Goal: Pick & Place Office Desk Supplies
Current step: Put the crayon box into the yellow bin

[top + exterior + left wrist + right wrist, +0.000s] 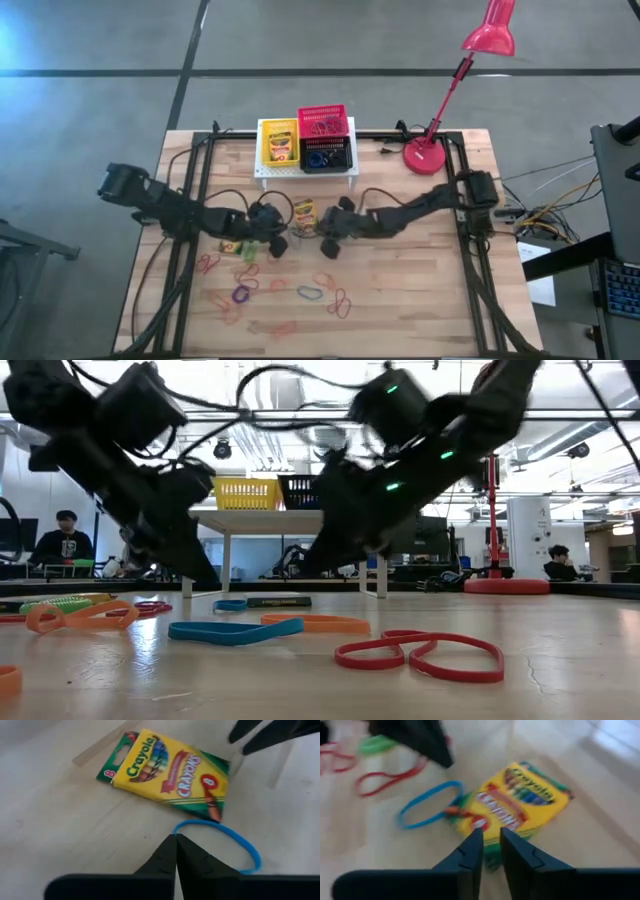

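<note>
Early stage: one crayon box [280, 146] sitting in yellow basket [262, 130], loops in red basket [302, 112]. Crayon box [167, 772] and many loops [310, 293] lying on bench [420, 290]. Left gripper [176, 840] fingers together, empty; right gripper [491, 836] fingers narrowly apart.

a: how many crayon boxes [304, 215] were there?
b: three, as far as the high view showed. two lay on the table [420, 290] and one sat in a basket.
a: and baskets?
b: three mesh ones, all on the single white stand [305, 176]: one yellow basket [262, 150], one red basket [323, 111], one black basket [345, 158].
a: elastic loops [310, 293]?
b: many. they overlapped too much for an exact count, well over ten on the table, more in the red and black baskets.
a: anything else?
b: one red desk lamp [428, 152].
</note>
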You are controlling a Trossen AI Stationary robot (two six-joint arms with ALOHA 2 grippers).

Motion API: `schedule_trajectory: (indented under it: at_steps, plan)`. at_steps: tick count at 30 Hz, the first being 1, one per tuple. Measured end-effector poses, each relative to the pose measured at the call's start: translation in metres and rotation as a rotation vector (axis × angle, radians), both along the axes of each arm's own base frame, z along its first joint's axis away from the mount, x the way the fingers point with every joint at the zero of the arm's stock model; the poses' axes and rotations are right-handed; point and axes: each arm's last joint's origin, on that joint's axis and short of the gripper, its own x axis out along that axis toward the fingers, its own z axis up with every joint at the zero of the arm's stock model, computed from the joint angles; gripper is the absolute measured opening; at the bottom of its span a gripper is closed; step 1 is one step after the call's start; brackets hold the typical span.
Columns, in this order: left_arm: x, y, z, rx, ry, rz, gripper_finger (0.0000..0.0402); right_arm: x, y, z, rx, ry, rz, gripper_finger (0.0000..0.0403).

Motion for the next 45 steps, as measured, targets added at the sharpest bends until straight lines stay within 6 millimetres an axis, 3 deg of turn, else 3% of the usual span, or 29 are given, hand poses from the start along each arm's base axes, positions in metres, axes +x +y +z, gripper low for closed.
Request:
schedule_trajectory:
  at_steps: [6, 12, 20, 26, 31, 34, 37, 45]
  plan:
    - [0.002, 0.001, -0.008, -0.007, 0.008, 0.014, 0.0008, 0.024, -0.014, -0.009, -0.001, 0.037, 0.047, 0.0012]
    - [0.004, 0.000, -0.006, -0.027, -0.008, 0.025, 0.0008, 0.022, -0.010, -0.004, 0.005, 0.173, 0.056, 0.0008]
    - [0.008, -0.008, -0.001, -0.059, -0.088, 0.007, 0.0008, 0.004, 0.025, 0.011, 0.075, 0.352, 0.110, 0.0008]
    - [0.012, -0.029, 0.006, -0.089, -0.193, -0.071, 0.0007, -0.012, 0.067, 0.027, 0.118, 0.309, 0.182, 0.0008]
    - [0.021, -0.052, 0.008, -0.104, -0.255, -0.137, 0.0007, -0.028, 0.083, 0.035, 0.090, 0.267, 0.114, 0.0008]
    - [0.028, -0.056, 0.004, -0.104, -0.238, -0.130, 0.0007, -0.035, 0.075, 0.037, 0.079, 0.239, 0.039, 0.0009]
    - [0.033, -0.051, -0.002, -0.098, -0.208, -0.097, 0.0007, -0.039, 0.051, 0.031, 0.110, 0.233, -0.007, 0.0019]
    - [0.041, -0.033, -0.015, -0.106, -0.167, -0.017, 0.0007, -0.041, -0.014, 0.009, 0.357, 0.123, 0.055, 0.0106]
